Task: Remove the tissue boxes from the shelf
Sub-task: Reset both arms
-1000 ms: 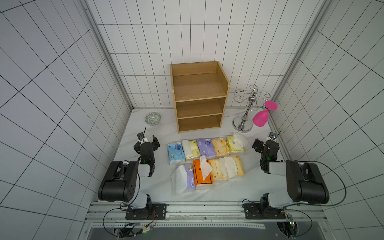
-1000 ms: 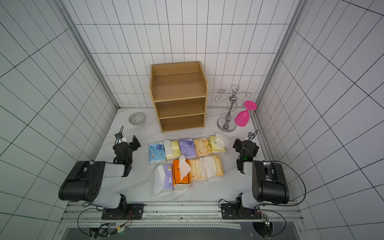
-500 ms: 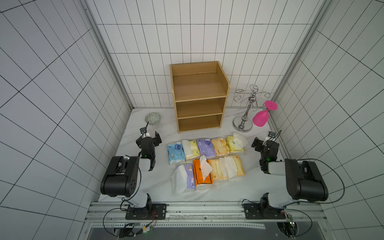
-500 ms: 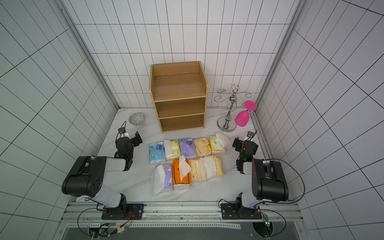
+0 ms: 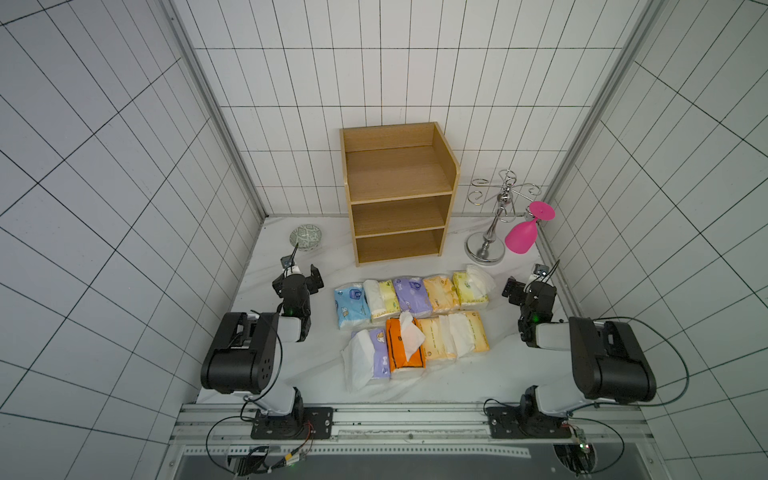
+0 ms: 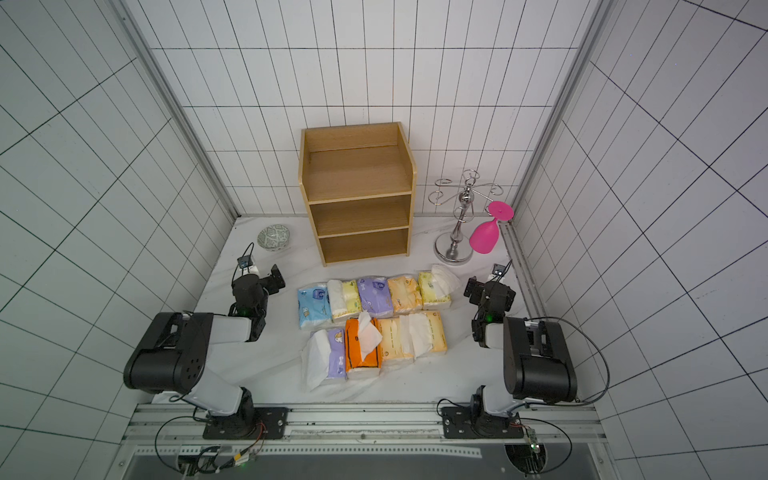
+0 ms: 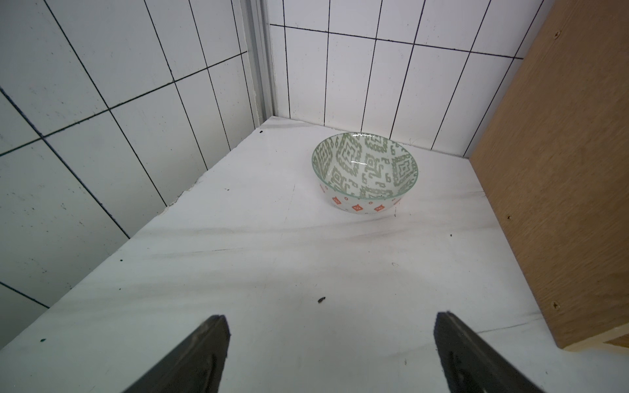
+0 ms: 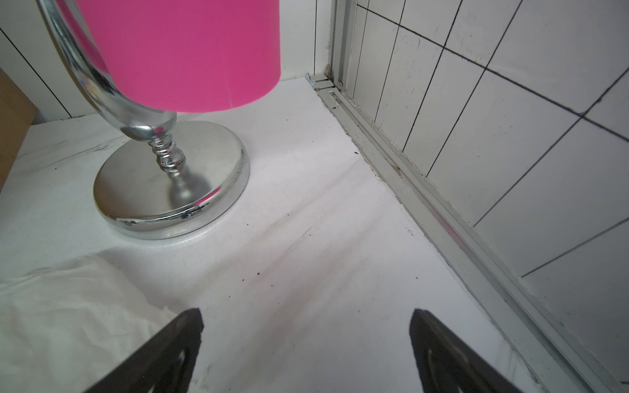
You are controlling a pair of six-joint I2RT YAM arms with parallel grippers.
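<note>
The light-brown wooden shelf (image 5: 399, 199) (image 6: 357, 195) stands at the back wall, and all three tiers show bare wood. Several tissue boxes lie in two rows on the white table in front of it, among them a light blue one (image 5: 351, 305), a purple one (image 5: 411, 295) and an orange one (image 5: 403, 347) (image 6: 361, 345). My left gripper (image 5: 300, 276) (image 7: 330, 320) hovers low, left of the rows, open and holding nothing. On the right of the rows, my right gripper (image 5: 524, 282) (image 8: 306, 313) is open too, with loose white tissue (image 8: 68, 306) beside one finger.
A patterned bowl (image 5: 306, 237) (image 7: 366, 170) sits at the back left, near the shelf's side panel (image 7: 561, 170). A silver stand (image 5: 484, 249) (image 8: 170, 183) with a hanging pink glass (image 5: 521, 237) (image 8: 183, 51) is at the back right. Tiled walls enclose the table on three sides.
My left gripper has crept a little toward the back of the table, toward the bowl. The right gripper and the tissue boxes have stayed put.
</note>
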